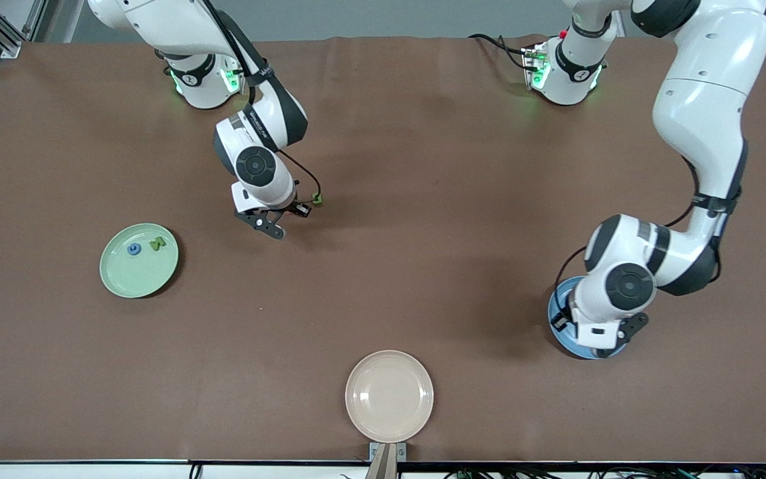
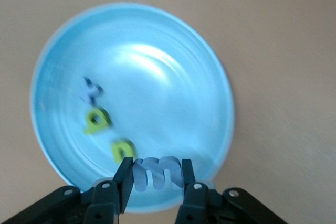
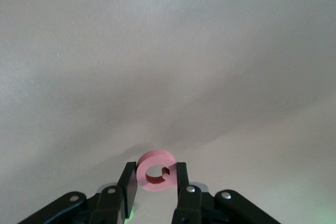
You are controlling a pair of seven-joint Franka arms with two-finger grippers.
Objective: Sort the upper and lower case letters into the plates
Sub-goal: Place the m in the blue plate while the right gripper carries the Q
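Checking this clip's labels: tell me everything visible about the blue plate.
The blue plate is round, shallow, glossy, pale blue, lying flat on the brown table at the left arm's end. Three small letters lie in it: two yellow-green, one dark. The left hand hangs over its rim, shut on a pale letter m.

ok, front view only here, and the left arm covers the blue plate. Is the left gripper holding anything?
Observer: Yes. The left gripper is shut on a pale blue m, over the blue plate.
Operator: Anything lying in the plate?
Observer: Two yellow-green letters and one dark letter.
Operator: And the right?
Observer: The right gripper is shut on a pink letter, over bare table.
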